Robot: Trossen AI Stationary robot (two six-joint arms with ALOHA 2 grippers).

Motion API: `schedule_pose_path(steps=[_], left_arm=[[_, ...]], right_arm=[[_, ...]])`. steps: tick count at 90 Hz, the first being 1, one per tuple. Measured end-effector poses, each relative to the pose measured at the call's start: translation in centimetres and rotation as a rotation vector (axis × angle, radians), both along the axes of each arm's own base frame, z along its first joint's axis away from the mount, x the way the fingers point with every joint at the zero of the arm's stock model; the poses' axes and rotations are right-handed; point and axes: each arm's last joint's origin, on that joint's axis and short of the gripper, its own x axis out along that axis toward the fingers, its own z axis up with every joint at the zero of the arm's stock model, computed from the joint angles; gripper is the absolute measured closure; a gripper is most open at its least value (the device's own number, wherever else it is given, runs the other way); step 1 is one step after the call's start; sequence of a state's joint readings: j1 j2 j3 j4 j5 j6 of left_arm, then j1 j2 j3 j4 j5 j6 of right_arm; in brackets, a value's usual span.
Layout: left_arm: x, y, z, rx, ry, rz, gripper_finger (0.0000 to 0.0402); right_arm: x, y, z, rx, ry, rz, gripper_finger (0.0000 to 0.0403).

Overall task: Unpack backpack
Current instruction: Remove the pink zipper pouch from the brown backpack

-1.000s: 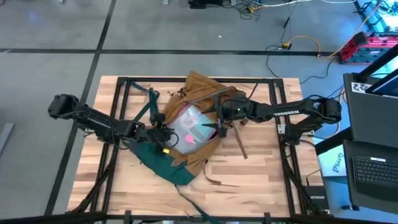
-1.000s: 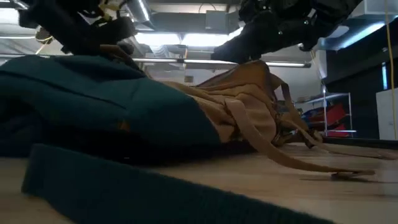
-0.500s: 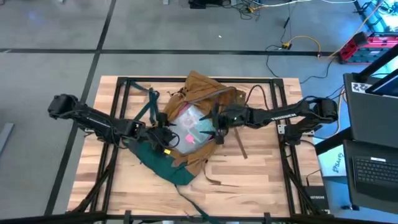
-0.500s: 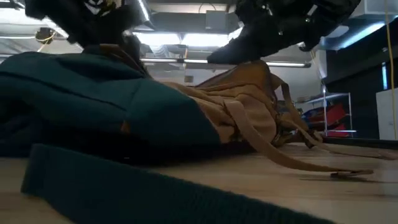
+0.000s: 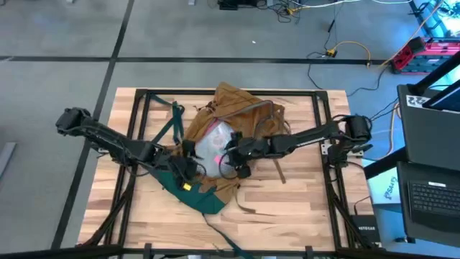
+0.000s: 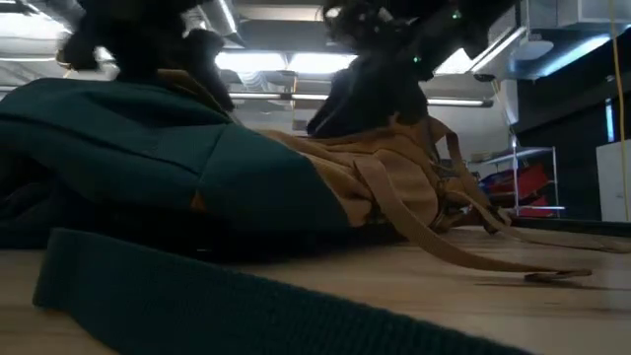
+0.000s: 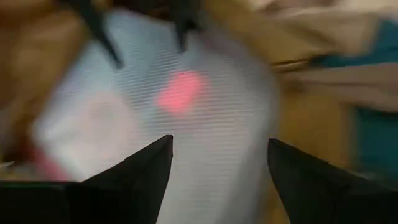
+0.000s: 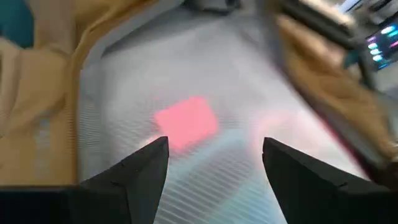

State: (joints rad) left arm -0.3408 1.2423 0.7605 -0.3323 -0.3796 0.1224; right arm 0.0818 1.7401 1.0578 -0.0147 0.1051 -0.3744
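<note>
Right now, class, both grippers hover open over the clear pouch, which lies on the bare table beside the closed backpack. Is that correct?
Not quite. The clear pouch lies inside the open backpack, not beside it on the table; the high view shows tan fabric around it. The left gripper and right gripper are indeed open over it.

The backpack (image 5: 231, 101) is tan-brown on its upper fabric and dark teal-green along its base and straps. In its opening lies a pale, translucent white pouch (image 5: 214, 144) with a fine striped weave, a pink patch and a faint teal tint. The counter (image 5: 302, 194) is light wood planks under a black frame.
</note>
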Motion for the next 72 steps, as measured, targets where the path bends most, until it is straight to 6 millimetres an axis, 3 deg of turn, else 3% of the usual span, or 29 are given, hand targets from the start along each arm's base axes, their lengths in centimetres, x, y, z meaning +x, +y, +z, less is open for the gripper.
schedule_pose_path(steps=[19,72], left_arm=[[-0.9,-1.9,-0.3,-0.12,0.041,-0.04,0.0156],[-1.8,-2.1,-2.5,-0.194,0.059,0.01,0.0156]], right_arm=[[0.6,2.2,-0.4,-0.057,0.08,0.006,0.0158],[1.0,3.1,-3.3,-0.155,0.184,-0.107,0.0157]])
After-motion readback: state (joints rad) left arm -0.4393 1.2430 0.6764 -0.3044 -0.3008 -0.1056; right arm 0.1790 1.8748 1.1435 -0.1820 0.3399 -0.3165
